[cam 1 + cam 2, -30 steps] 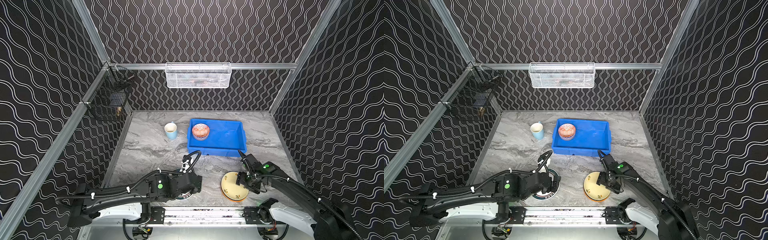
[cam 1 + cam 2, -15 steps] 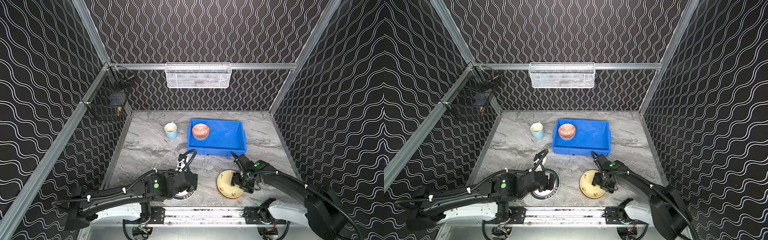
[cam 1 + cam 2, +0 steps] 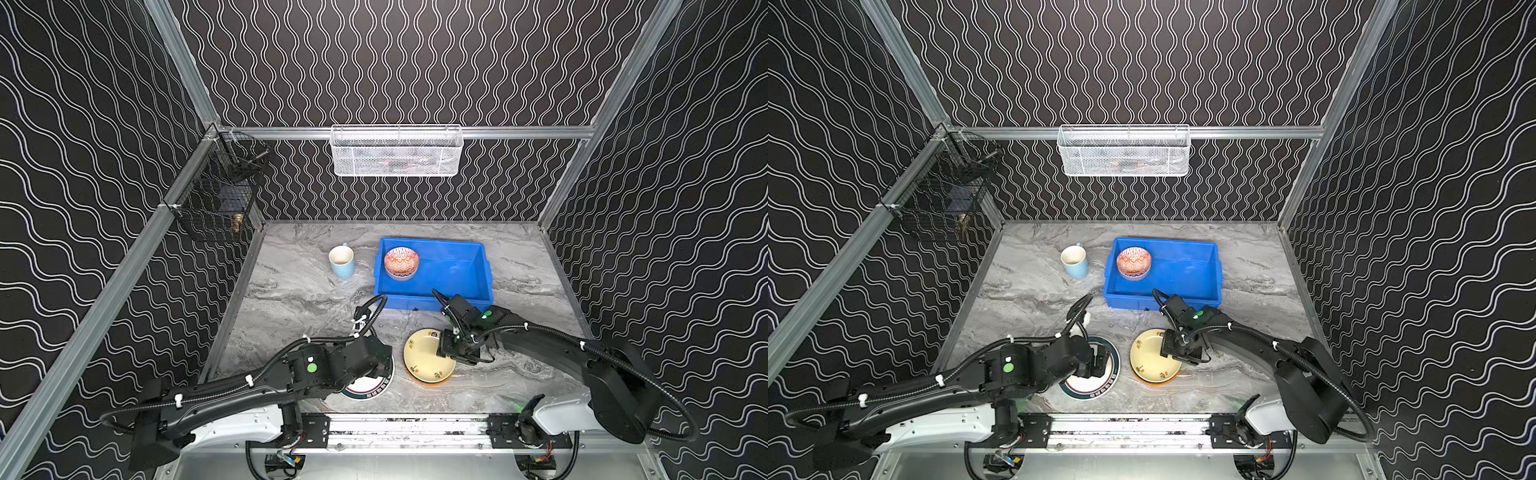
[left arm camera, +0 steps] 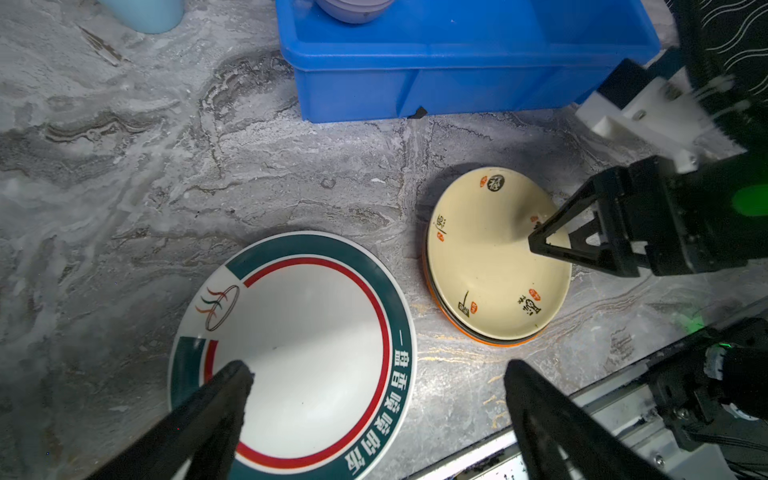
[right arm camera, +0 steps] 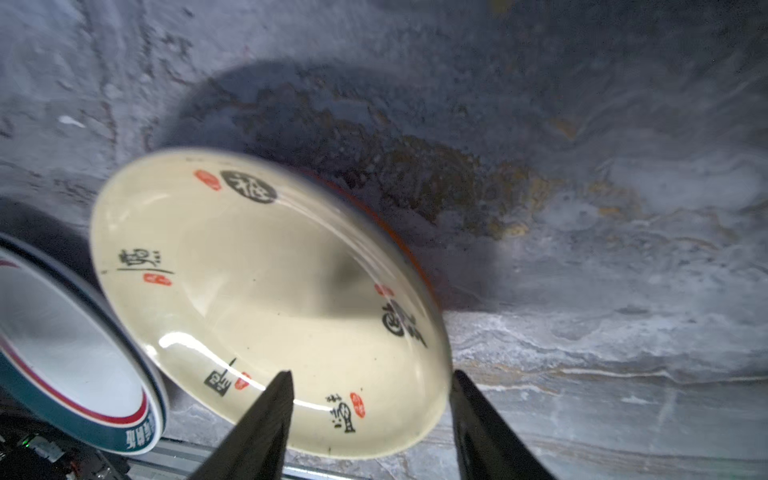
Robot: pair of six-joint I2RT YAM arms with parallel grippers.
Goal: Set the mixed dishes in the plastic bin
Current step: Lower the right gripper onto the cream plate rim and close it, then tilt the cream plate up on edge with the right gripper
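Note:
The yellow plate [image 3: 424,357] lies on the orange plate [image 3: 432,381] near the table's front. My right gripper [image 5: 370,374] straddles its right rim, one finger over the inside and one just outside, jaws apart. The white plate [image 4: 299,340] with a dark-green rim lies just left of it. My left gripper [image 4: 378,368] hovers wide open over it, one finger above the plate's inside, the other past the rim. The patterned bowl [image 3: 401,261] sits in the blue bin [image 3: 457,297]. The pale blue mug [image 3: 342,261] stands left of the bin.
A white mesh basket [image 3: 397,151] hangs on the back wall and a black wire basket [image 3: 216,199] on the left wall. The metal rail [image 3: 407,424] runs along the table's front edge, close to both plates.
The yellow and orange plates have slid left, closer to the white plate, with my right gripper following. Its jaws have narrowed. The left arm has barely shifted.

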